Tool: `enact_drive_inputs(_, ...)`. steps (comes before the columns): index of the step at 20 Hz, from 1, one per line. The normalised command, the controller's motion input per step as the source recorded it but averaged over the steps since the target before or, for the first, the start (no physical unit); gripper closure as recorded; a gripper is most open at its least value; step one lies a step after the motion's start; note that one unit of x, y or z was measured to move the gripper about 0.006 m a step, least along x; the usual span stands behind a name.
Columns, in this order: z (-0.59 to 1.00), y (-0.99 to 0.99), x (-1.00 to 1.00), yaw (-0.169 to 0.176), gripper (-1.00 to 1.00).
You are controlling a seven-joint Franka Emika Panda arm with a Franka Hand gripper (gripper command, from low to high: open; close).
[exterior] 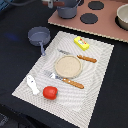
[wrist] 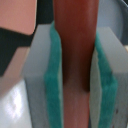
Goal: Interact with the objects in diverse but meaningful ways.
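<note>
In the wrist view my gripper (wrist: 76,70) is shut on the brown sausage (wrist: 75,35), which lies roughly level between the teal pads (wrist: 52,75). In the exterior view the gripper (exterior: 51,0) barely shows at the top edge, just above the grey pot (exterior: 67,11); the sausage shows there. The grey frying pan (exterior: 39,35) lies off the mat's far left corner. On the striped mat (exterior: 95,75) are the yellow packet (exterior: 81,43), the white fish-like piece (exterior: 32,84) and the red tomato (exterior: 49,92).
A round tan plate (exterior: 67,66) sits mid-mat between an orange-handled knife (exterior: 84,58) and fork (exterior: 67,81). A pink toy stove (exterior: 107,24) with black burners (exterior: 89,18) stands at the back, with a pale bowl (exterior: 122,17) at its right end.
</note>
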Motion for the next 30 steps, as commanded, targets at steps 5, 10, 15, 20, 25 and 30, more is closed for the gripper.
enact_drive_inputs(5,0.01,0.47,0.50,0.000,1.00)
enact_drive_inputs(10,-0.23,0.45,0.42,0.001,1.00)
enact_drive_inputs(15,-0.31,0.52,0.16,0.023,1.00)
enact_drive_inputs(20,-0.31,0.61,-0.02,0.045,1.00)
enact_drive_inputs(25,-0.21,0.57,-0.27,0.057,1.00)
enact_drive_inputs(30,-0.15,0.33,0.12,0.016,1.00)
